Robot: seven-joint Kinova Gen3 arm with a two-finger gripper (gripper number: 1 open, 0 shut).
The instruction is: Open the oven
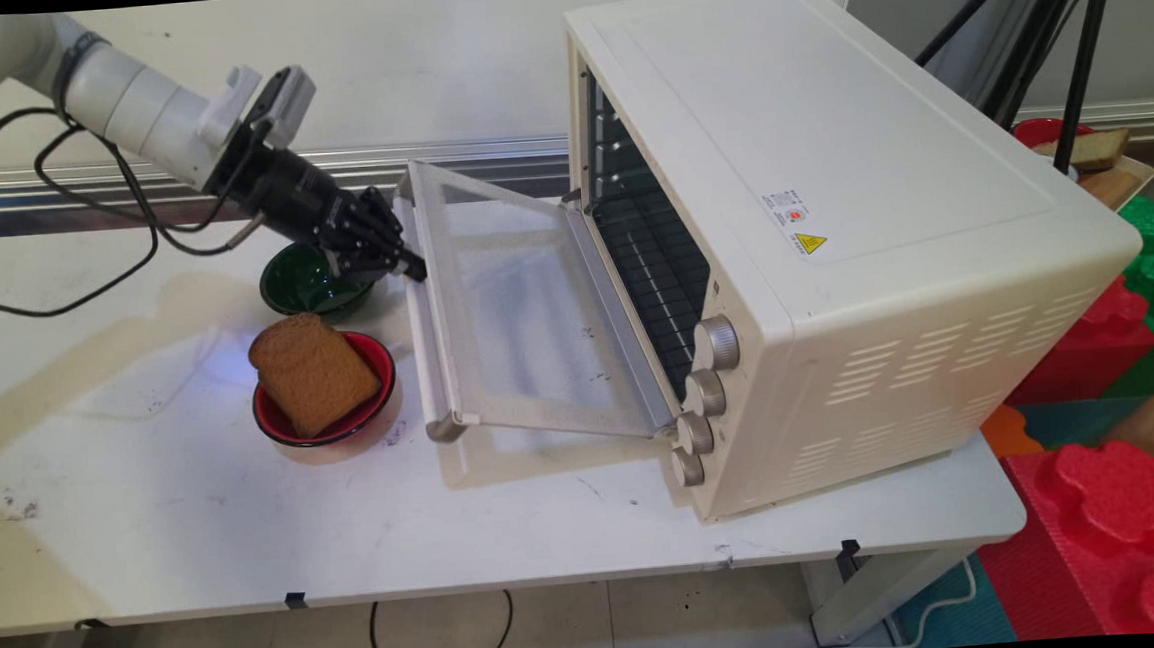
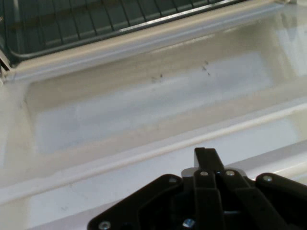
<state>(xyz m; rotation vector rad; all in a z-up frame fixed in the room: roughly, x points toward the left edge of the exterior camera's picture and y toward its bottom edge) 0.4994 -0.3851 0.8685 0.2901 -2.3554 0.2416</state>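
The white table (image 1: 198,517) had a pale brownish stain running across its left part, and black cables (image 1: 81,244) drooped from the white robot arm (image 1: 138,105) that reached in from the upper left corner. Bit further right sat a round red bowl with a dark rim (image 1: 380,376), and a thick slice of brown bread (image 1: 311,372) was propped inside it, leaning with its top crust toward the back. Just behind that one was a small dark green glossy bowl (image 1: 299,281), partly covered by the arm's hand. The black two-finger gripper (image 1: 411,269) was over the right edge of that green bowl, its tip pressed up against the handle edge of the toaster oven's glass door (image 1: 516,308). In the hand view the fingers (image 2: 206,158) looked pinched together into one narrow tip (image 2: 207,154) sitting on the door's pale handle bar (image 2: 144,158), nothing between them as far as I could see. The door was swung down and hanging open, not quite flat, with smudgy glass in a cream frame. Right of it stood the big cream-white toaster oven (image 1: 830,198) itself, with a dark wire rack (image 1: 648,260) visible inside and four round metal knobs (image 1: 704,396) in a column down its front. Past the table's right end there were red and green foam blocks (image 1: 1119,501), and more bread (image 1: 1092,147) on a tray (image 1: 1125,185) way at the back.
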